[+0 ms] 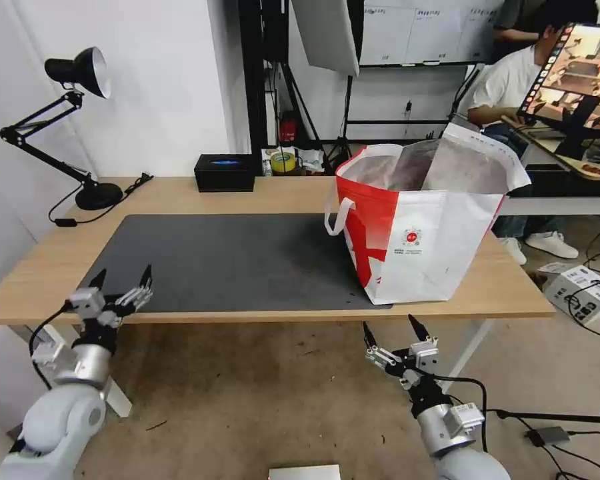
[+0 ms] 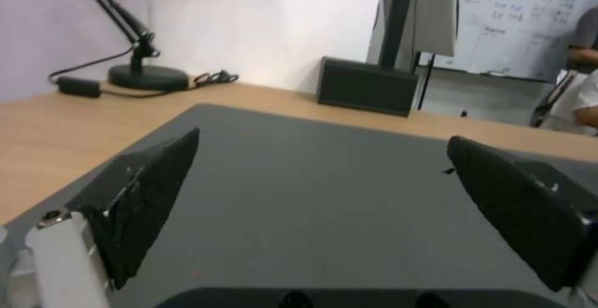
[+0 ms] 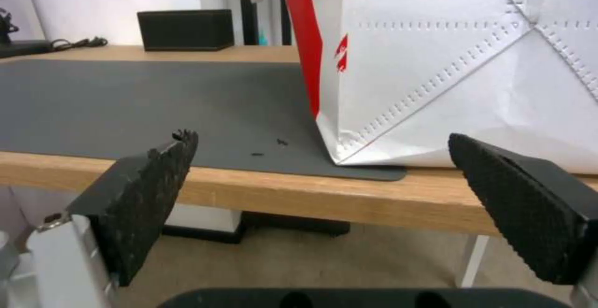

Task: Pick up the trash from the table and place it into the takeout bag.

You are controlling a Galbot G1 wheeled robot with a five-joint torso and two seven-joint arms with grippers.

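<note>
The takeout bag, red and white with a silver lining, stands open on the right part of the table, partly on the dark grey mat. The trash is out of view. My left gripper hovers open over the mat's front left corner, nothing between its fingers; the left wrist view has this gripper above bare mat. My right gripper hangs open in front of the table's front edge, facing the bag's lower corner. In the right wrist view, that gripper faces the bag.
A black desk lamp stands at the table's back left with its cable trailing. A black box sits at the back edge. A person sits at a desk beyond the bag. A carton and cables lie on the floor at right.
</note>
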